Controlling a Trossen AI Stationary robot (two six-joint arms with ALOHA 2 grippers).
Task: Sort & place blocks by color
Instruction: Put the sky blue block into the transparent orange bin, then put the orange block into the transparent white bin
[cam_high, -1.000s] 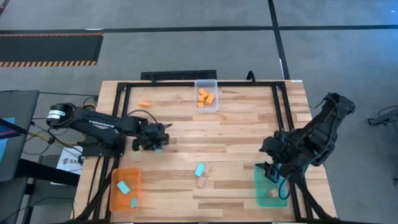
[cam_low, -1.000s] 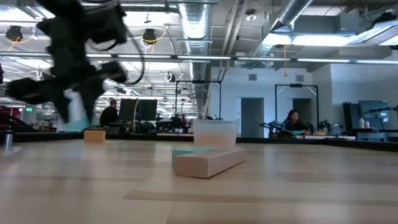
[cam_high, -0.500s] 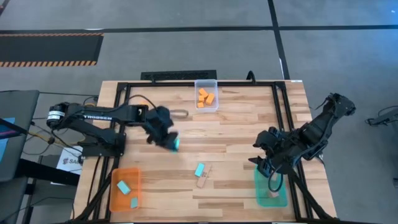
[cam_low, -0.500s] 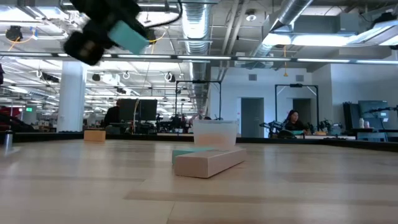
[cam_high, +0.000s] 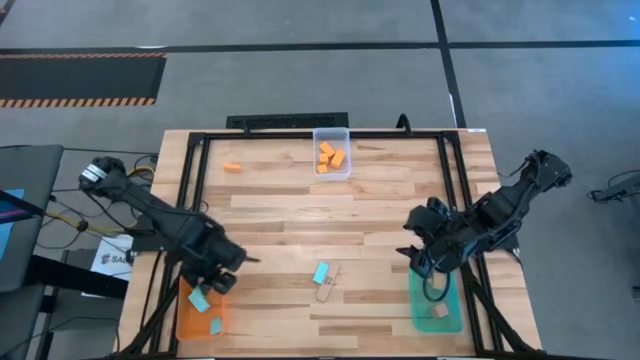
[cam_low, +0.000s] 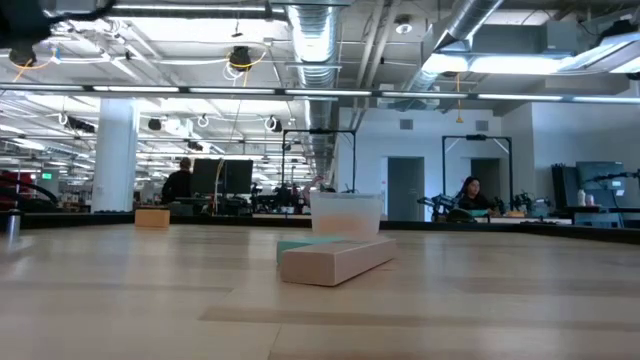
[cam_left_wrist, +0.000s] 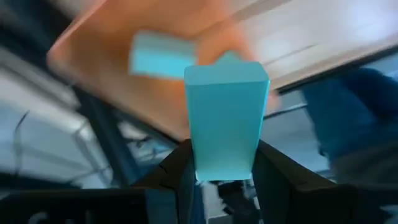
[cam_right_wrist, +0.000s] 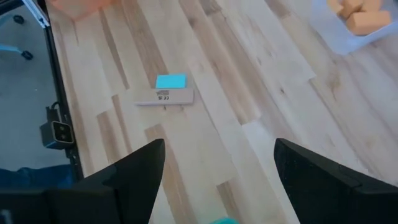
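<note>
Teal block sits clamped in the left gripper jaws above the orange tray, which holds two more teal blocks; right gripper jaws spread empty near the green tray on the wooden surface

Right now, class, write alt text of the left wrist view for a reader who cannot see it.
The left gripper holds an upright light blue block between its dark fingers. Beyond it lies the orange tray, blurred, with another light blue block inside.
</note>
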